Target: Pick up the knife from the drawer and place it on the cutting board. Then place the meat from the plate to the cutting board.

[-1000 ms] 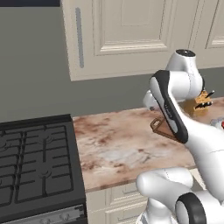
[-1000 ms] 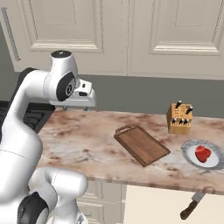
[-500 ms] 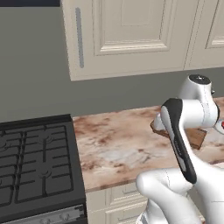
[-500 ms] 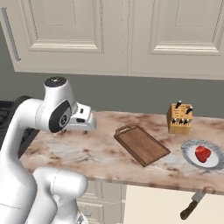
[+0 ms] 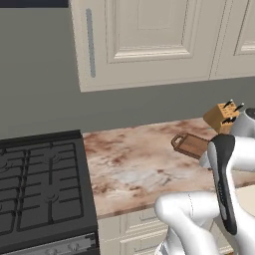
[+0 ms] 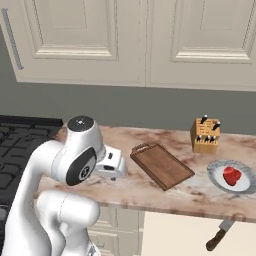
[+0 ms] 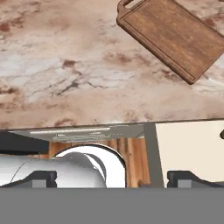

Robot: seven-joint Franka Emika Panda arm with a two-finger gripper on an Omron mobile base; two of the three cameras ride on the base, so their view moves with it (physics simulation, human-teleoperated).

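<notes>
The gripper (image 6: pixel 116 169) is hanging open over the counter's front edge. The knife (image 6: pixel 220 235) is lying in the drawer (image 6: pixel 190 235), well off to its right and lower, handle toward the robot.

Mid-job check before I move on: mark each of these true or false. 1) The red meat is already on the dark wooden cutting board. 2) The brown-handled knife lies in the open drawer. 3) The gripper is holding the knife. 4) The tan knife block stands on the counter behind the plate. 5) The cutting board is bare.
1) False. The small red chunk of meat sits on the round grey plate, right of the dark brown wooden cutting board.
2) True. The long brown-handled knife lies in the open cream drawer.
3) False. The gripper is open and empty, above the marbled counter.
4) True. The tan knife block stands there.
5) True.
</notes>
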